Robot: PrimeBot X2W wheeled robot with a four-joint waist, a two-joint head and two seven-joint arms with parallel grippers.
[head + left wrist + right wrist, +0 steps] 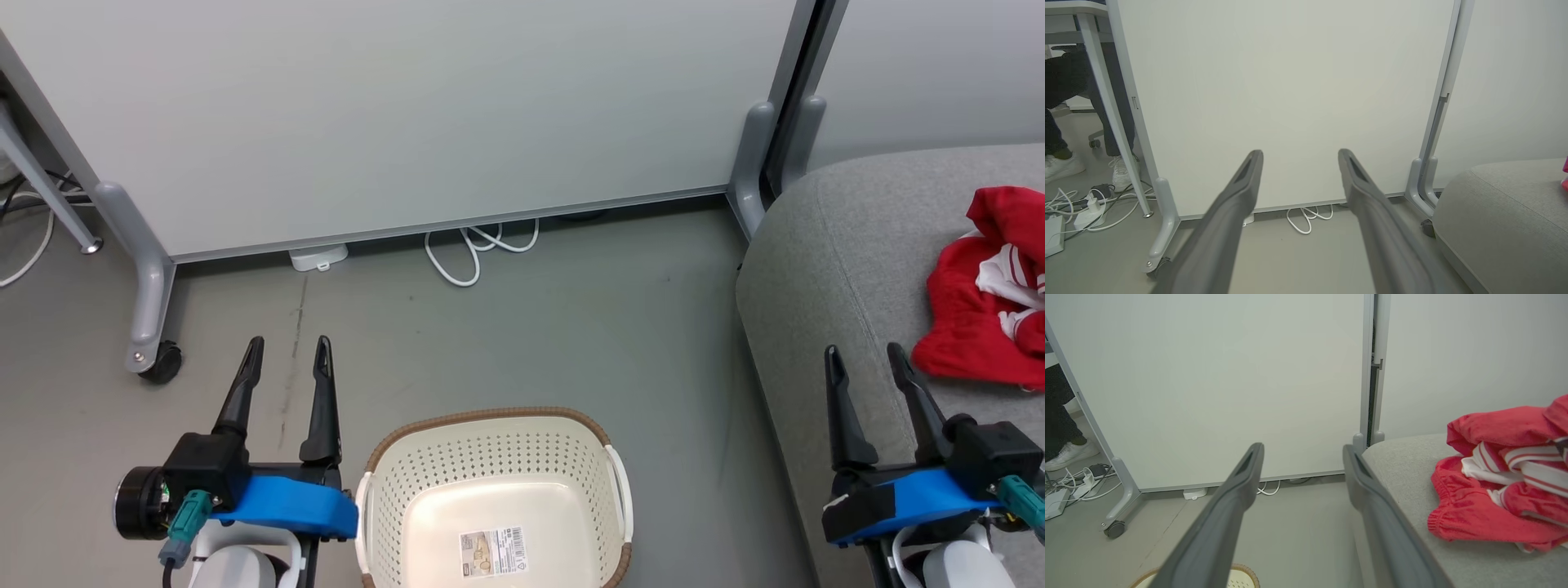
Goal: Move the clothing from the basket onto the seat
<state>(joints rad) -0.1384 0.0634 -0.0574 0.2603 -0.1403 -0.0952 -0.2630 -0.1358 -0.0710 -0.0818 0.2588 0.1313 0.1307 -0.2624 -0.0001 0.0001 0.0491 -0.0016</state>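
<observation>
The cream basket [490,482] stands on the floor at the bottom centre of the head view, with only a barcode sticker inside; its rim [1245,571] peeks into the right wrist view. The red clothing [988,294] with white stripes lies bunched on the grey seat [833,269] at the right, also visible as the clothing [1498,486] on the seat [1404,473] and the seat [1502,212]. My left gripper [287,347] [1300,154] stands open left of the basket, holding nothing. My right gripper [865,353] [1303,448] is open over the seat's front edge, just left of the clothing.
A white partition on wheeled grey feet [151,327] stands behind the basket, with a white cable [478,245] looped at its base. Left of it are table legs [1106,102], cables, a power strip [1053,232] and a person's white shoes [1061,167].
</observation>
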